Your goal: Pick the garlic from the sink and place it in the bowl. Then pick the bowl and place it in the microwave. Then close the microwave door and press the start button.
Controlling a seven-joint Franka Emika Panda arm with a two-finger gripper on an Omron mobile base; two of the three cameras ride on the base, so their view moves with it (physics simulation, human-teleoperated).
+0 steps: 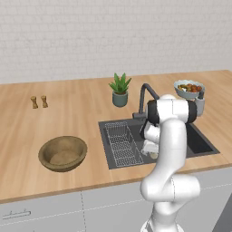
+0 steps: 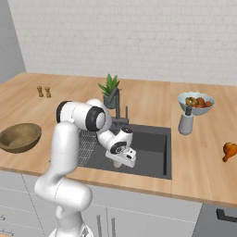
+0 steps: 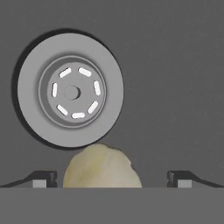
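The garlic [image 3: 101,168], a pale cream bulb, lies on the floor of the dark grey sink [image 3: 175,87] beside the round drain [image 3: 70,92]. My gripper [image 3: 112,179] is open, with a dark finger tip on either side of the bulb and a gap on both sides. In the left base view the gripper [image 1: 149,149] reaches down into the sink [image 1: 201,144] right of the wire rack [image 1: 121,144]. The brown wooden bowl [image 1: 62,153] stands empty on the counter left of the sink, also seen as the bowl [image 2: 19,137]. The microwave and its door are out of view.
A dark curved faucet [image 1: 146,95] and a potted plant [image 1: 120,90] stand behind the sink. A light bowl of fruit [image 1: 189,89] and a grey bottle [image 2: 186,121] sit to its right, and a drumstick [image 2: 229,150] further right. Two small shakers [image 1: 39,101] stand far left.
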